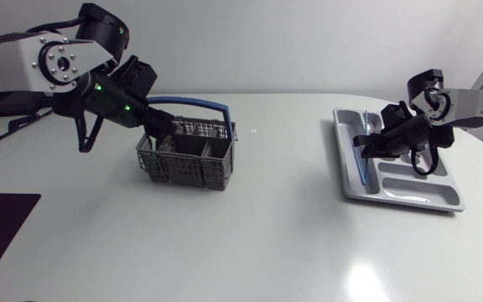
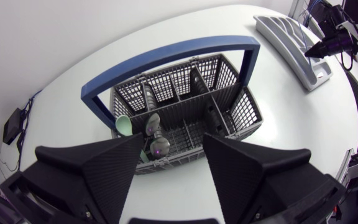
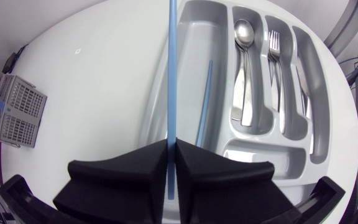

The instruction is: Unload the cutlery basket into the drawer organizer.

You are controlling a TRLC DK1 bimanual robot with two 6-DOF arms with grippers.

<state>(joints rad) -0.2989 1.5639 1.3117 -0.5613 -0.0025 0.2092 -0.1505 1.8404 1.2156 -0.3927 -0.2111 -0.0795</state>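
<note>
Below the right gripper [image 3: 171, 149], which pinches a blue chopstick [image 3: 171, 74], lies a second chopstick [image 3: 204, 99]: lower parallel, release low; left gripper [image 2: 174, 146] spread.

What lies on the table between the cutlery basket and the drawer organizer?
Only bare white tabletop separates the cutlery basket and the drawer organizer; the head view shows it.

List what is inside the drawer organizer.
In the drawer organizer: a blue stick, spoon and fork, each in its own slot. Part of it is hidden under the right pincer, shut on a second blue stick.
</note>
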